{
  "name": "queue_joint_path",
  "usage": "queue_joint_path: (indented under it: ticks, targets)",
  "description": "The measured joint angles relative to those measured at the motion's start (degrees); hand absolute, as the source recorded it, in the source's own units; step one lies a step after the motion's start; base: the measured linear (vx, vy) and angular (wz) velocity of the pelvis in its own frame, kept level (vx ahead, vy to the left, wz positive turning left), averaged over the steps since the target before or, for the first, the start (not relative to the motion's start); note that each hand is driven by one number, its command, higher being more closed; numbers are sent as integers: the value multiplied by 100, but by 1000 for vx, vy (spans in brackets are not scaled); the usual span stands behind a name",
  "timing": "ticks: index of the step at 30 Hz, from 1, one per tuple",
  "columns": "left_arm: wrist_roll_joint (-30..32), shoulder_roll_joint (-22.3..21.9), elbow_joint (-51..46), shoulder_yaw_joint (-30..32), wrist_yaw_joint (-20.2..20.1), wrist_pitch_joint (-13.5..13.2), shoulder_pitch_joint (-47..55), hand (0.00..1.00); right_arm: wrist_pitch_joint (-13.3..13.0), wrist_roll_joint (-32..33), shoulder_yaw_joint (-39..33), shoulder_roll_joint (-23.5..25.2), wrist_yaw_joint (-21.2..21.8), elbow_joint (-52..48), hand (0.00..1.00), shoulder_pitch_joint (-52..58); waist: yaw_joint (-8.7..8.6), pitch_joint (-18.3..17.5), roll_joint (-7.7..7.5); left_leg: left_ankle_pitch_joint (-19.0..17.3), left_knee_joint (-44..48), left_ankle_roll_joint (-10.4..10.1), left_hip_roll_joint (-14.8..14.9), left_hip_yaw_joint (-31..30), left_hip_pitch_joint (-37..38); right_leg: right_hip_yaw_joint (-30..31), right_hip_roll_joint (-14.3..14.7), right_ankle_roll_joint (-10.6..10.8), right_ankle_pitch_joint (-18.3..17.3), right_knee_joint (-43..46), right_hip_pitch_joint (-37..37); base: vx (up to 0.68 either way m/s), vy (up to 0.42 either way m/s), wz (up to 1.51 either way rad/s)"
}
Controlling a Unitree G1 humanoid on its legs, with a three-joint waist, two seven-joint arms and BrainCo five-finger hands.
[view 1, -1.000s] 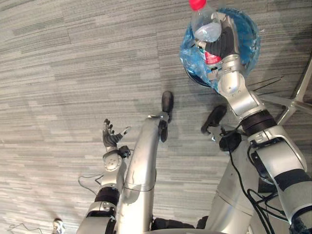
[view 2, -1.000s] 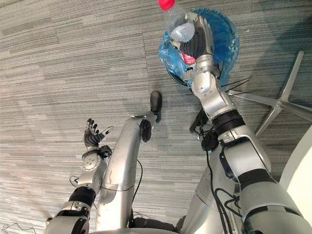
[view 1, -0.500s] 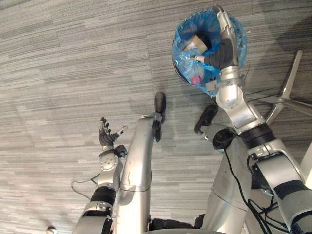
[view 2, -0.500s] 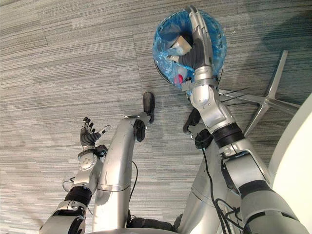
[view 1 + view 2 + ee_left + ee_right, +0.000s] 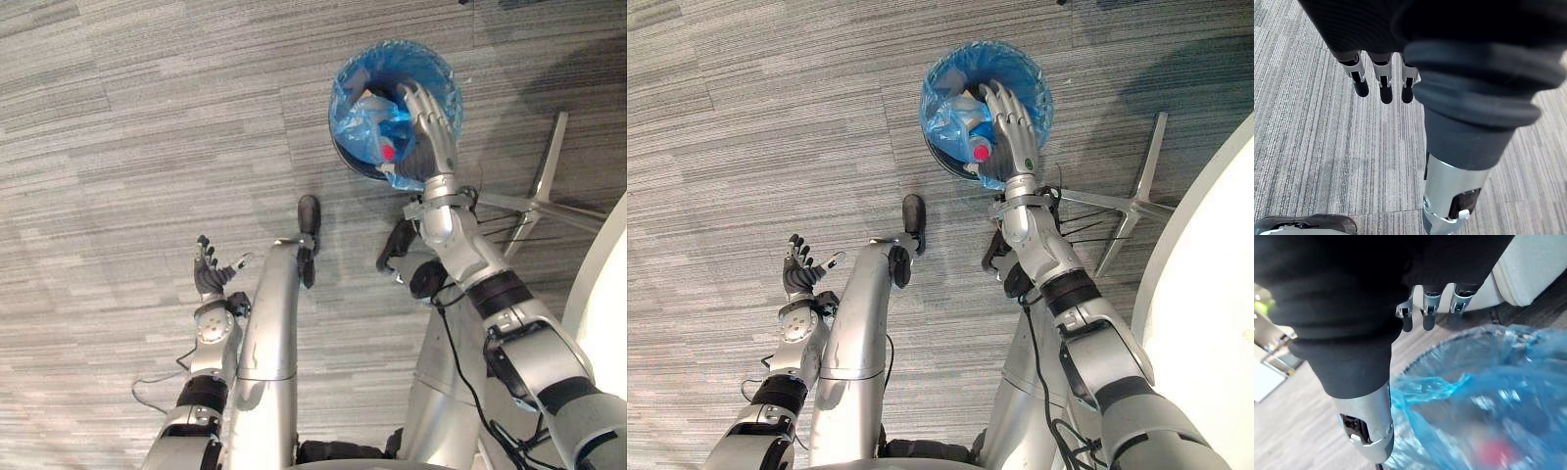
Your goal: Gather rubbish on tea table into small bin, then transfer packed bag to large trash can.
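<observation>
One bottle (image 5: pixel 979 149) in small bin (image 5: pixel 942 116), right hand (image 5: pixel 1009 135) splayed above, left hand (image 5: pixel 798 275) splayed

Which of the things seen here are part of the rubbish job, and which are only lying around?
Part of the job:
- small bin lined with blue bag
- bottle with red cap, inside it
- right hand, open above the bin

Lying about:
- chair base on carpet
- white curved surface
- left hand, open, idle
</observation>
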Motion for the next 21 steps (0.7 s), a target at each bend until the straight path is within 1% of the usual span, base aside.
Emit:
queue_joint_path:
  ticks: [1, 2, 4, 6, 8, 11, 16, 18, 20, 21]
  targets:
    - [8, -11, 1, 0, 5, -158, 2, 0, 23, 2, 31, 79, 15, 252, 100, -89, 18, 0, 0, 14, -17, -21, -28, -8, -58, -11, -39, -25, -25, 36, -66, -58, 15, 18]
    - [5, -41, -5, 2, 3, -127, 0, 0, 44, 1, 32, 149, 100, 434, 100, -119, 77, 0, -1, 31, 5, -47, -28, -39, -108, -44, -43, -56, -44, 63, -102, -46, 10, 15]
    - [6, -64, 15, -26, -4, -62, -14, 0, 60, 4, 46, 189, 169, 599, 100, -129, 143, 0, -1, 40, 25, -62, -37, -86, -139, -89, -58, -108, -70, 111, -108, -36, 6, 13]
    - [8, -108, 55, -27, -9, -7, -14, 0, 49, 45, 44, 160, 255, 727, 100, -206, 143, 0, -1, 64, 29, -102, -119, -175, -160, -146, -144, -171, -149, 218, -108, -45, 3, 27]
    - [9, -110, 59, -26, -8, -4, -15, 0, 21, 240, 39, 141, 254, 736, 100, -285, 148, -1, -2, 74, 29, -119, -117, -207, -178, -185, -145, -200, -173, 233, -109, -47, 7, 10]
    - [14, -110, 56, -25, -8, 5, -15, 0, -13, 532, 27, 83, 244, 641, 100, -301, 149, -1, -2, 78, 31, -125, -112, -229, -181, -205, -141, -145, -215, 253, -109, -57, 17, 2]
    - [23, -107, 25, -8, -8, 86, -17, 0, -37, 955, -91, -80, 232, -164, 100, -187, 144, -2, -3, 87, 66, -137, -94, -283, -210, -275, -126, -145, -216, 258, -92, -52, 24, -1]
    - [73, -109, 0, -7, -7, 100, -16, 0, -55, 1122, -301, -83, 229, -643, 100, -41, 144, -6, -8, 95, 81, -147, -93, -310, -205, -303, -123, -145, -216, 261, -59, -51, 26, 0]
    - [137, -115, -45, -9, -9, 143, -13, 0, -162, 1511, -568, -32, 226, -1182, 100, 216, 143, -7, -9, 94, 108, -148, -87, -365, -128, -355, -113, -144, -218, 259, 64, -55, 24, 1]
    - [144, -125, -71, -9, -9, 166, -12, 0, -185, 1617, -645, -10, 229, -1291, 100, 291, 147, -7, -10, 94, 105, -148, -88, -370, -88, -362, -114, -144, -219, 255, 108, -63, 22, 2]
